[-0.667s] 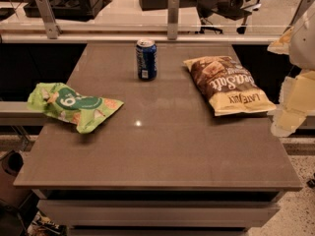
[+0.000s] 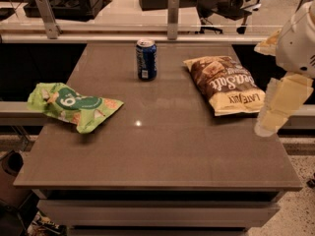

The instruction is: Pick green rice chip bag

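Note:
The green rice chip bag is a light green foil bag with a darker green round logo. It lies flat near the left edge of the brown table. My gripper hangs pale and blurred at the right edge of the view. It is above the table's right side, just right of the brown and yellow chip bag and far from the green bag. It holds nothing that I can see.
A blue soda can stands upright at the back middle of the table. A rail with metal posts runs behind the table. Office chairs and desks stand beyond it. The floor drops off at the table's front and sides.
My gripper has shifted a little to the left, toward the table. The bags and the can have not moved.

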